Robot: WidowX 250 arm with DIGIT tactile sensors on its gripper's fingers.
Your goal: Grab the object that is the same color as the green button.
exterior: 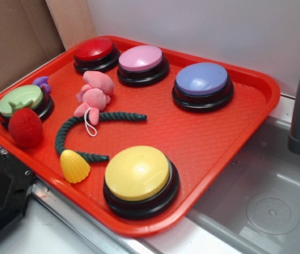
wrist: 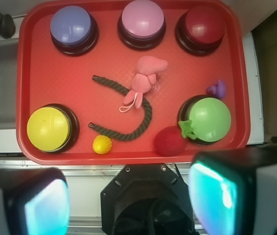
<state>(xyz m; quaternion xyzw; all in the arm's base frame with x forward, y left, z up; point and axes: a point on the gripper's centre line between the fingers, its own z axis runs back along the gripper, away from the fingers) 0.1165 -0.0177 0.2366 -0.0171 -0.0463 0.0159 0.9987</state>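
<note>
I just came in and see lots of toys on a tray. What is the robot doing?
Nothing is being held yet. The robot's claw hangs open above the near edge of the red tray. It wants the dark green rope, which matches the green button. The rope lies curved mid-tray with a pink plush toy on it.

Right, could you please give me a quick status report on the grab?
Pincer open, high above the tray, empty. Green rope curved mid-tray, untouched, pink plush lying over it. Yellow corn toy by one end.
</note>
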